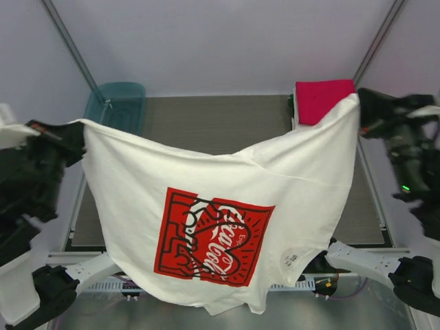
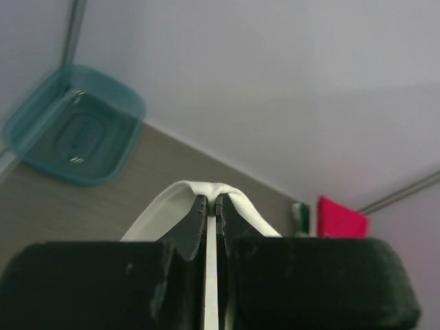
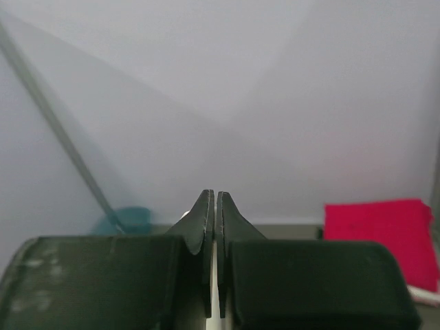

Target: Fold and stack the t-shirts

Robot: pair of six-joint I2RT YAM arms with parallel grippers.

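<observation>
A cream-white t-shirt (image 1: 206,179) with a red-and-black chest print hangs spread in the air between my two arms, its hem drooping over the table's near edge. My left gripper (image 1: 81,130) is shut on its left corner; in the left wrist view the white cloth (image 2: 182,196) bulges over the closed tips of the left gripper (image 2: 212,199). My right gripper (image 1: 359,106) is shut on the other corner, and in the right wrist view a thin white strip shows between the right gripper's (image 3: 215,196) jaws. A folded pinkish-red t-shirt (image 1: 322,100) lies at the back right.
A translucent teal tub (image 1: 117,103) stands at the back left of the grey mat (image 1: 206,120). The pinkish-red shirt (image 2: 340,218) lies on other folded cloth with a green edge (image 2: 300,218). Metal frame poles rise at both back corners.
</observation>
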